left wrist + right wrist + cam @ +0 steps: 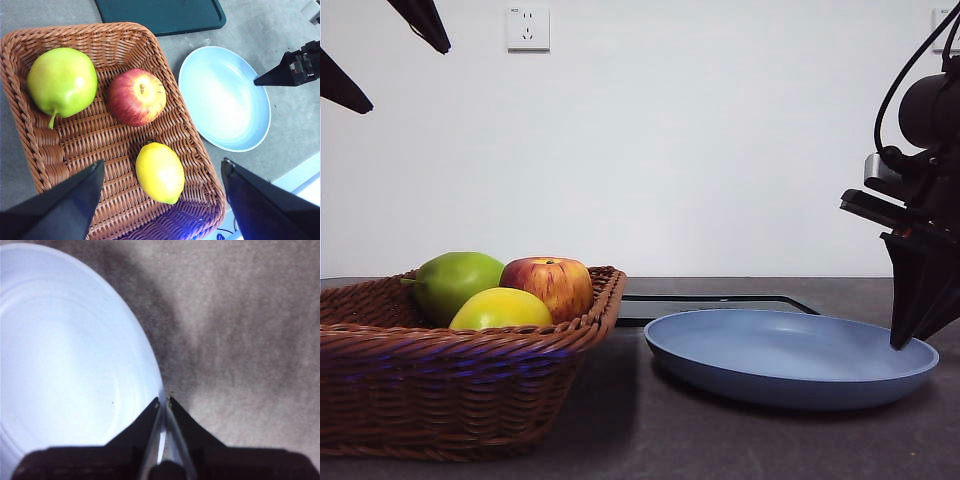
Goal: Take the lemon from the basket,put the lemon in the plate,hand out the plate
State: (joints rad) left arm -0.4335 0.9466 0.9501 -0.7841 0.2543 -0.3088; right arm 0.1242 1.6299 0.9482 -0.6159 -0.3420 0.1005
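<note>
The basket (107, 130) still holds all 3 fruits, so my step in hand is the pick: I judge I should drop my left pincer (162, 187) straight down over the lemon (159, 172), straddle its short width and close gently — it is smooth and may roll toward the apple (136, 97) or the basket's woven side. The plate (790, 357) lies bare just beside the basket. My left arm hangs high above the basket, jaws spread wide, nothing in them. My right pincer (163, 402) sits low at the plate's far rim, clenched on the plate's edge — ready for the hand-out.
</note>
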